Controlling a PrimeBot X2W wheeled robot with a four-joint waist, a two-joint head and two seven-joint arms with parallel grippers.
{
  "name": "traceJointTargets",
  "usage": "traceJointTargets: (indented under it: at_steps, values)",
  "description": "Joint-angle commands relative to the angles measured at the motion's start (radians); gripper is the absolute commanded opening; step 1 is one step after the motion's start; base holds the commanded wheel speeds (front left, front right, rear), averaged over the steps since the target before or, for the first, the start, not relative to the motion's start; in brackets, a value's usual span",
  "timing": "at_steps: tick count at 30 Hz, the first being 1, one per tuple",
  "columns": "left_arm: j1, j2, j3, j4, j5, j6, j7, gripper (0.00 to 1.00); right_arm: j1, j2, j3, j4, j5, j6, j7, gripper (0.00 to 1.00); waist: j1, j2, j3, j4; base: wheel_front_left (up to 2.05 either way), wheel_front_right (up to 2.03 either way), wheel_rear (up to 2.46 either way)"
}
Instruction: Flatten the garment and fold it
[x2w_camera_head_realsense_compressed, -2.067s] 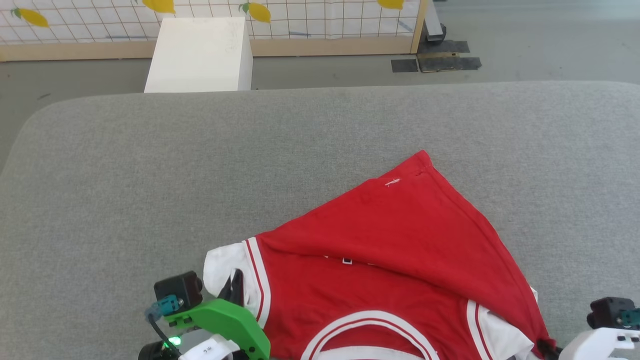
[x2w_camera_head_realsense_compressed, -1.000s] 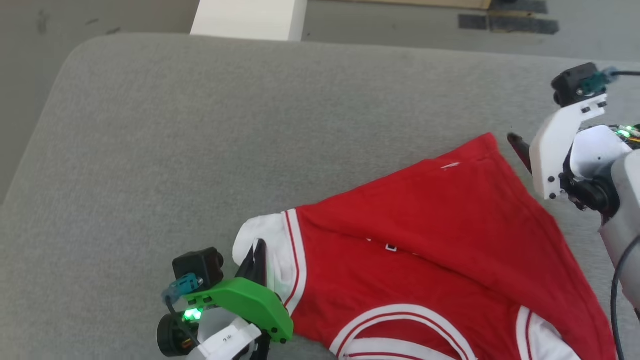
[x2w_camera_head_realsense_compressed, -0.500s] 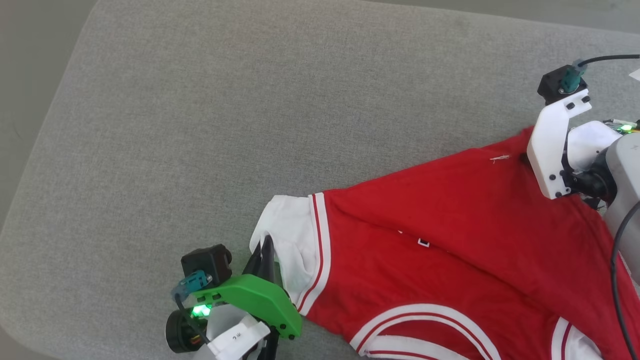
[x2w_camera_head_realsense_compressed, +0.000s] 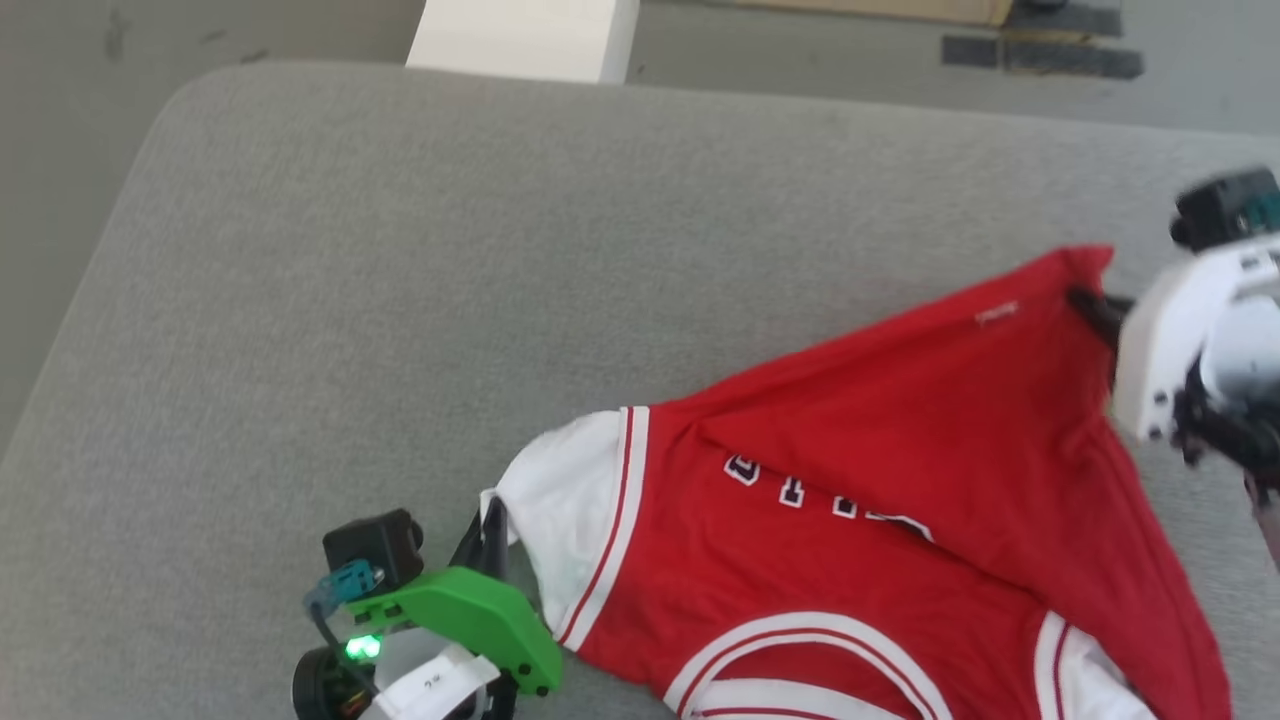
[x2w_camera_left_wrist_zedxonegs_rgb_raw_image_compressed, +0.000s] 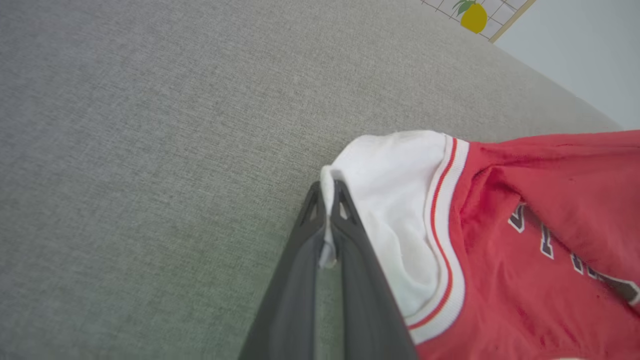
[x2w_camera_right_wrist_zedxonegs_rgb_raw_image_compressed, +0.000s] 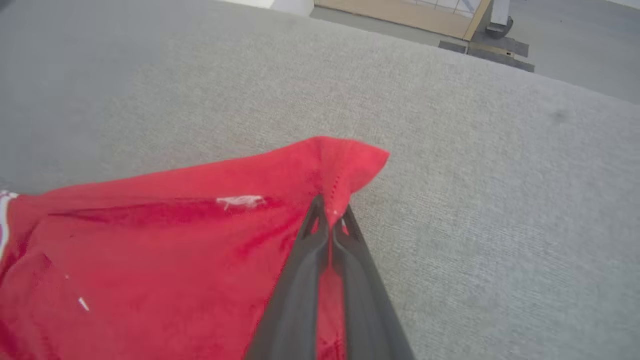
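Soft red garment (x2w_camera_head_realsense_compressed: 880, 470), half-folded, on the coarse grey woven surface (x2w_camera_head_realsense_compressed: 500, 250) toward its near right edge.
Left gripper (x2w_camera_left_wrist_zedxonegs_rgb_raw_image_compressed: 327, 200) pinches the white sleeve's hem; right gripper (x2w_camera_right_wrist_zedxonegs_rgb_raw_image_compressed: 330, 212) pinches the pointed red corner; outlined lettering shows.

No legible text — white, dark-outlined lettering (x2w_camera_head_realsense_compressed: 790, 490) on the garment (x2w_camera_head_realsense_compressed: 930, 420) half-hidden, unreadable

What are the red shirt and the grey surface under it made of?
The red T-shirt with white sleeves looks like soft, matte knit jersey, probably cotton: it creases and drapes limply. The grey padded surface seems covered in coarse woven upholstery cloth, matte, with a flecked weave.
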Motion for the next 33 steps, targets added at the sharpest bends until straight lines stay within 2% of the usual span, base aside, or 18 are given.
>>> traceJointTargets:
  at_steps: [1,7,12,14,17,20,22,27,33]
  values:
    - [0.017,0.012,0.005,0.0,-0.01,0.0,0.003,0.0,0.067,-0.007,-0.026,-0.029,0.024,-0.002,-0.01,0.0,-0.0001,0.0,-0.092,-0.086,0.0,0.0,0.0]
    - [0.054,0.027,0.02,-0.009,-0.031,0.003,0.01,0.0,0.374,-0.004,-0.163,-0.2,0.039,-0.002,0.031,0.0,-0.0001,0.0,-0.144,-0.156,0.0,0.0,0.0]
    - [0.078,0.025,0.03,-0.01,-0.054,-0.001,0.008,0.0,0.612,0.088,-0.269,-0.318,0.049,-0.002,0.116,0.0,-0.0001,0.0,-0.166,-0.186,0.0,0.0,0.0]
    - [0.085,0.018,0.041,-0.012,-0.073,-0.006,0.001,0.0,0.669,0.117,-0.298,-0.359,0.055,-0.002,0.146,0.0,-0.0001,0.0,-0.166,-0.194,0.0,0.0,0.0]
    - [0.075,-0.003,0.067,-0.016,-0.12,-0.036,-0.016,0.0,0.701,0.144,-0.324,-0.417,0.053,-0.002,0.182,0.0,-0.0001,0.0,-0.164,-0.199,0.0,0.0,0.0]
    - [0.034,-0.026,0.105,-0.031,-0.188,-0.091,-0.036,0.0,0.657,0.172,-0.348,-0.467,0.072,-0.002,0.207,0.0,-0.0001,0.0,-0.159,-0.204,0.0,0.0,0.0]
    - [-0.017,-0.009,0.116,-0.028,-0.19,-0.113,-0.029,0.0,0.597,0.166,-0.346,-0.484,0.071,-0.002,0.229,0.0,-0.0001,0.0,-0.147,-0.205,0.0,0.0,0.0]
    - [-0.241,0.025,0.137,0.013,-0.19,-0.155,0.019,0.0,0.378,0.085,-0.32,-0.465,0.046,-0.002,0.263,0.0,-0.0001,0.0,-0.107,-0.179,0.0,0.0,0.0]
    - [-0.633,0.038,0.13,0.18,-0.156,-0.183,0.097,0.0,0.047,-0.007,-0.263,-0.382,0.022,-0.002,0.321,0.0,-0.0001,0.0,-0.025,-0.148,0.0,0.0,0.0]
